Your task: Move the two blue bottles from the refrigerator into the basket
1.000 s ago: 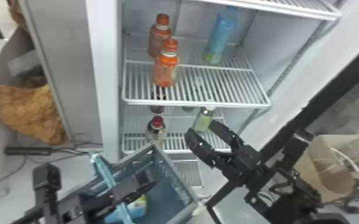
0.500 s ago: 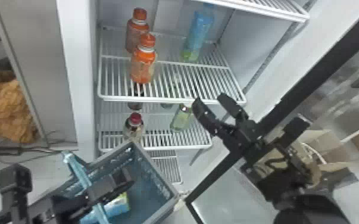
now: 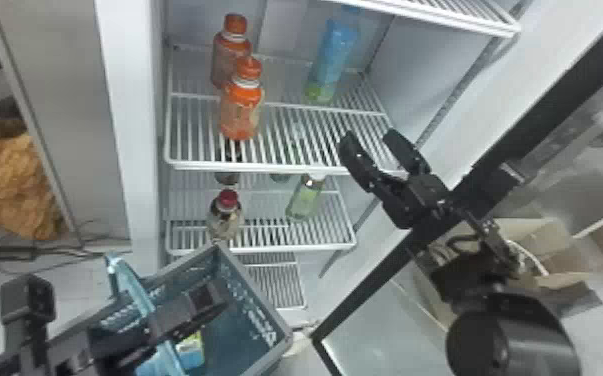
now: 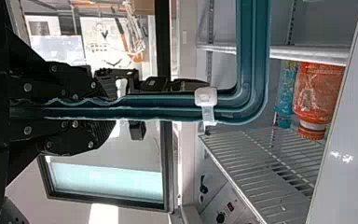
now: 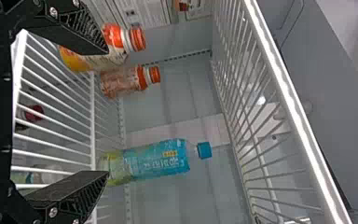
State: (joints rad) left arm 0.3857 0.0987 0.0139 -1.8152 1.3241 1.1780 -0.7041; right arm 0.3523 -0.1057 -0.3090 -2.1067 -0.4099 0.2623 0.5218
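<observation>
— What has changed just now?
— The right gripper [image 3: 371, 137] has gone up: its fingertips were below the front edge of the shelf [image 3: 265, 167] in the head view, and now they appear above it.
— Is it holding something?
— No, its two fingers are spread, with nothing between. The blue bottle [image 3: 335, 50] stands upright on this shelf, deeper than the fingertips and somewhat to their left.
— So the pick is coming?
— I think so; it should go in straight and avoid the orange bottles [image 3: 240, 112], farther left. The left gripper [image 4: 112, 108] is pinching the handle [image 4: 168, 107] of the basket [image 3: 259, 292], which is below the right one. A blue thing [image 3: 192, 350] lies inside, probably the first bottle.
— And labels?
— The standing bottle has a printed blue label [image 5: 156, 158] with a yellow patch; I leave the words unread.
</observation>
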